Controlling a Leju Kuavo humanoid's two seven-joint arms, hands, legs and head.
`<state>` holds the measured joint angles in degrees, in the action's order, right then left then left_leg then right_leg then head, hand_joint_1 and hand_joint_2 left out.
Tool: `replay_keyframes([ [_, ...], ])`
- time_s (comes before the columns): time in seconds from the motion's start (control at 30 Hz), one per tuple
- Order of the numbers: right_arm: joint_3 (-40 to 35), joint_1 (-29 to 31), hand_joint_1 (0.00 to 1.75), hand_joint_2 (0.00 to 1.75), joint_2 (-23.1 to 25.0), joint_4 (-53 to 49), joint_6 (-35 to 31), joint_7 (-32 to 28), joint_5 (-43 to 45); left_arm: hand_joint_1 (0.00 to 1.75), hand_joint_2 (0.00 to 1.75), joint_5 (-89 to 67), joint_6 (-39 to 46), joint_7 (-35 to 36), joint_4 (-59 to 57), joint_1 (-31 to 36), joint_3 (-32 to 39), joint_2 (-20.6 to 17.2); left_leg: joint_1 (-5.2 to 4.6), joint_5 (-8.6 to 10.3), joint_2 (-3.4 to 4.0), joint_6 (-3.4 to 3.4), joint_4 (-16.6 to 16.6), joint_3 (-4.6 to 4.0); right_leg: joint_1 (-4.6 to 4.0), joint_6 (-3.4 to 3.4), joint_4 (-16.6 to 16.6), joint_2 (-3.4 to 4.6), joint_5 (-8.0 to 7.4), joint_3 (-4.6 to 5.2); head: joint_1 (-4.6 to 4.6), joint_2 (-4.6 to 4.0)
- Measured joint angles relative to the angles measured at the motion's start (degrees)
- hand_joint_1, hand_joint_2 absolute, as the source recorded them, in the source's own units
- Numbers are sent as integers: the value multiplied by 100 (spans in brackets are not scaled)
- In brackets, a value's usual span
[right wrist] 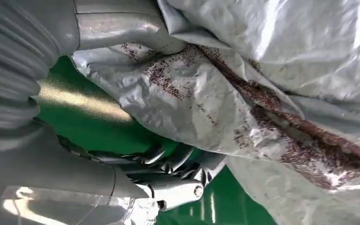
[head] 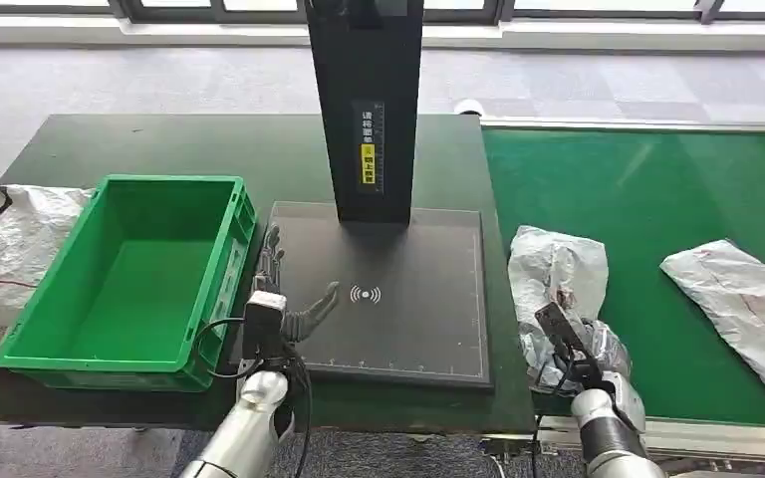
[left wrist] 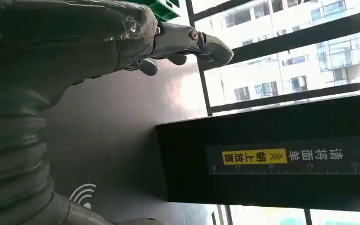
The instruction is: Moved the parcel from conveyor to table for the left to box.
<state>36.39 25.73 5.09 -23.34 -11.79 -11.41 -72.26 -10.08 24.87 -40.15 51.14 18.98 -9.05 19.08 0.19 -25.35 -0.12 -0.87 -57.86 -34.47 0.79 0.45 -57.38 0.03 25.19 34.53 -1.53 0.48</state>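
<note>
Green conveyor belt [head: 657, 199] on the right arm's side adjoins a dark table [head: 159, 149] on the left arm's side. Nearest, the right hand [head: 598, 358] lies against the near end of a crumpled grey parcel [head: 556, 279] on the belt; the right wrist view shows thumb above and fingers [right wrist: 168, 164] beneath the plastic, though whether the grasp is closed cannot be told. The left hand [head: 294, 299], released with fingers spread, hovers over the black scanning pad [head: 408, 319], a green crate [head: 129, 279] just outboard of it. Beyond the pad rises a black post [head: 367, 100]. A second parcel [head: 747, 309] lies farther outboard of the right hand. Stage judged: pickup. Next: secure grip, lift, carry inward to the pad.
</note>
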Motion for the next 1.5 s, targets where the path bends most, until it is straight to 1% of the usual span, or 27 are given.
replay_keyframes([
  [0.07, -55, 53, 175, 175, 0, 44, 160, -46, -44, 0, 175, -31, -29, 0, 7, -2, 0, 0, 0, -2, 1, 3, 0, 7, 1, 0, 1, 1, 0, -7, 0, 0],
  [0.27, -127, 134, 175, 175, 0, 116, 226, -83, -64, 0, 175, -57, -29, 0, 15, -6, 0, -2, -1, -1, 0, 3, -1, 17, -1, 6, 2, 1, -4, -18, 0, 0],
  [0.4, -243, 150, 175, 175, 2, 151, 431, -228, -94, 0, 175, -85, -29, 0, 46, -36, 0, -9, 0, -1, 0, 1, -1, 18, -13, 5, 1, 1, -4, -19, 0, 0],
  [0.6, -330, 140, 175, 175, 20, 201, 468, -580, 13, 0, 175, -171, -29, 0, 125, -119, 2, -24, 1, -6, 1, -4, 0, 17, -17, -5, 0, 1, 4, -16, 0, 0],
  [0.8, -348, 78, 175, 175, 98, 199, -101, -1160, 466, 0, 175, -203, 9, 2, 266, -287, 4, -44, 2, -9, 4, -9, 1, 9, -18, -8, -3, 4, 5, -7, 0, 0],
  [0.87, -332, 39, 175, 175, 146, 127, -512, -1640, 905, 0, 175, -256, 35, 0, 326, -347, 20, -46, 2, -8, 6, -9, 1, 5, -18, -8, -4, 6, 5, -2, 0, 0],
  [0.93, -324, 26, 175, 175, 245, -24, -710, -1919, 1202, 0, 175, -278, 41, 0, 396, -416, 28, -48, 2, -9, 16, -9, 1, 4, -17, -8, -5, 15, 5, 3, 0, 0],
  [1.23, -324, 12, 175, 175, 396, -337, -721, -1922, 1322, 0, 175, -324, 41, 2, 509, -504, 35, -50, 2, -9, 15, -9, 1, 4, -15, -8, -4, 13, 4, 3, 0, 0],
  [1.27, -326, -32, 175, 175, 409, -369, -874, -2073, 1505, 0, 175, -335, 41, 0, 509, -505, 35, -50, 2, -8, 14, -8, 0, 6, -14, -7, -3, 14, 3, 3, -2, 0],
  [1.3, -423, -226, 175, 175, 446, -691, -1264, -2355, 1966, 0, 175, -387, 26, 2, 507, -505, 43, -48, 2, -8, 7, -8, 0, 3, -14, -7, -3, 6, 4, 0, 0, 0],
  [1.33, -654, -544, 175, 175, 587, -1361, -1739, -2539, 2601, 0, 175, -432, 0, 2, 509, -508, 70, -42, 1, -6, -16, -5, 0, -7, -13, -3, -5, -20, 9, -3, 0, 0],
  [1.37, -900, -774, 175, 175, 696, -1906, -2029, -2538, 3044, 0, 175, -457, -26, 2, 507, -518, 94, -44, 0, -4, -19, -7, 1, -10, -14, -2, -7, -22, 10, 1, 0, 0],
  [1.4, -1168, -979, 175, 175, 831, -2483, -2174, -2507, 3268, 0, 175, -485, -37, 2, 507, -522, 114, -46, 1, -5, -15, -10, 1, -9, -16, -3, -8, -14, 10, 5, 0, 0],
  [1.47, -1632, -1331, 175, 175, 1055, -3523, -2346, -2538, 3058, 0, 175, -518, -44, 2, 507, -514, 157, -33, 3, -12, -3, -18, 2, -1, -18, -9, -8, 2, 15, 7, 0, 0],
  [1.5, -1822, -1467, 175, 175, 1148, -3887, -2428, -2564, 3025, 0, 175, -544, -44, 2, 505, -513, 175, -33, 4, -13, -1, -18, 2, 0, -20, -14, -8, 3, 19, 7, 0, 0],
])
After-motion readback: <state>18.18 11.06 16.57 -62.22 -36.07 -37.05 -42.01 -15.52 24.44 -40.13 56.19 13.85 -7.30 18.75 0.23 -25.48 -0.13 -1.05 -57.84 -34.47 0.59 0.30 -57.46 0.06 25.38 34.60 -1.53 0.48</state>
